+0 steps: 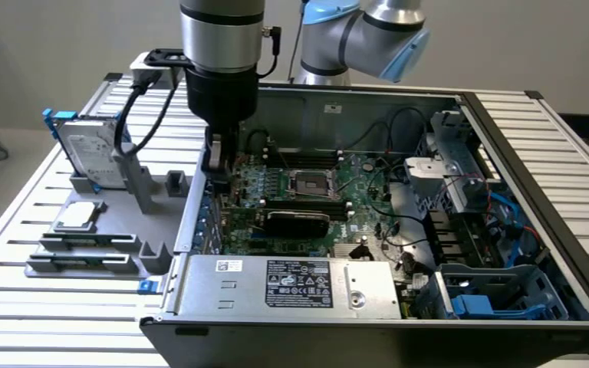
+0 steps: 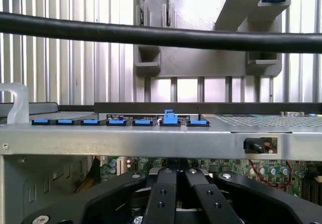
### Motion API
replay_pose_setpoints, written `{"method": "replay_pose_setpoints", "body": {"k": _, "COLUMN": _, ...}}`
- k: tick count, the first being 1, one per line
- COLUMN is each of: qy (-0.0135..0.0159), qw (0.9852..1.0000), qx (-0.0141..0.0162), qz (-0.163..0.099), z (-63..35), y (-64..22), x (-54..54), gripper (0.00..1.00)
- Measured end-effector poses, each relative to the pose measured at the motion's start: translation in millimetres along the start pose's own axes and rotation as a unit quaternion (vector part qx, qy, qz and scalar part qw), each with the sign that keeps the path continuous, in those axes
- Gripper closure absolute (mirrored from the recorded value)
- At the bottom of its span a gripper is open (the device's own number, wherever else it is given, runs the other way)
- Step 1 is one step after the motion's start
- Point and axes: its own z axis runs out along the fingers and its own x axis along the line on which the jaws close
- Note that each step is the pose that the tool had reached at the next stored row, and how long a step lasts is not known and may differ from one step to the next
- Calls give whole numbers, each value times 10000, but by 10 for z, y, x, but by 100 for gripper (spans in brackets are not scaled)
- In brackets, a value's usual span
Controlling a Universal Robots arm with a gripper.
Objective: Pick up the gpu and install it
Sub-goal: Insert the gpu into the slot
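Observation:
My gripper (image 1: 217, 162) hangs low inside the open computer case (image 1: 499, 153), close to the case wall on the exterior view's left, over the motherboard's expansion slots. Its black fingers (image 2: 163, 194) are pressed together. A thin dark card, the gpu (image 1: 221, 176), shows edge-on just under them, mostly hidden by the gripper. In the wrist view the gripper (image 2: 176, 176) faces the case's metal wall with its row of blue slot latches (image 2: 121, 122). One latch (image 2: 169, 117) stands raised.
On the grey fixture (image 1: 120, 207) outside the case stand a silver hard drive with blue rails (image 1: 90, 153), a processor (image 1: 80, 216) and two memory sticks (image 1: 80, 241). Two grey posts (image 1: 177, 184) beside the case hold nothing. A power supply (image 1: 284, 285) fills the near side. A black cable (image 2: 161, 35) crosses the wrist view.

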Motion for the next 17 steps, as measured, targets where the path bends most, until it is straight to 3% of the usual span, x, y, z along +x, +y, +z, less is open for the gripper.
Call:
{"method": "replay_pose_setpoints", "body": {"k": 6, "qy": 43, "qw": 10000, "qx": -1, "qz": 20, "z": -4, "y": 3, "x": -48, "gripper": 89}}
{"method": "replay_pose_setpoints", "body": {"k": 11, "qy": 117, "qw": 9999, "qx": -1, "qz": 27, "z": -21, "y": -4, "x": -47, "gripper": 89}}
{"method": "replay_pose_setpoints", "body": {"k": 17, "qy": 165, "qw": 9999, "qx": 8, "qz": 27, "z": -21, "y": -17, "x": -48, "gripper": 89}}
